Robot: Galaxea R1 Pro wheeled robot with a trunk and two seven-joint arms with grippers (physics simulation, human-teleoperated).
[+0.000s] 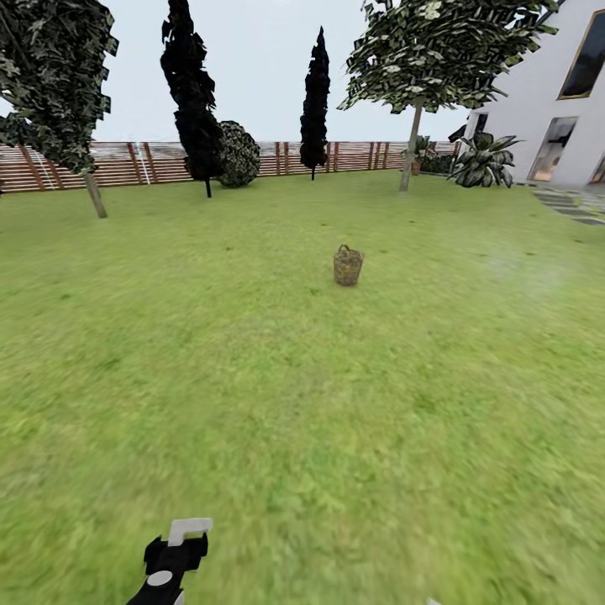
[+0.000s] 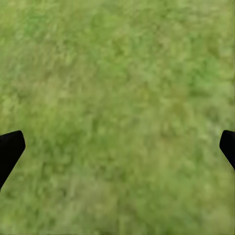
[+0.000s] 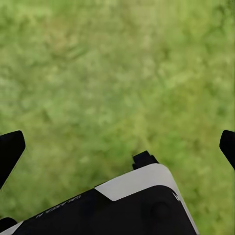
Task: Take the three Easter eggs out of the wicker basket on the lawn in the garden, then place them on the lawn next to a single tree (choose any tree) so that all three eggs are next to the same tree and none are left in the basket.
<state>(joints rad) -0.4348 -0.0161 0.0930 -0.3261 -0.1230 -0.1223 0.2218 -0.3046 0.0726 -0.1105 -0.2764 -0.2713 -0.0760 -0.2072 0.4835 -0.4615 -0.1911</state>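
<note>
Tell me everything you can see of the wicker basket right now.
The wicker basket is a small, round, deep container of tan-brown open weave with a thin handle arching over its rim. It stands upright on the lawn, alone in the open, well ahead of the robot and slightly to its right. Nothing touches it but grass. Its contents are too small to make out.

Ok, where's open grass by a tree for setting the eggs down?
Bare lawn rings the right tree trunk on its near and left sides; the basket stands well short of it. Its right is crowded by a leafy plant and paving.
</note>
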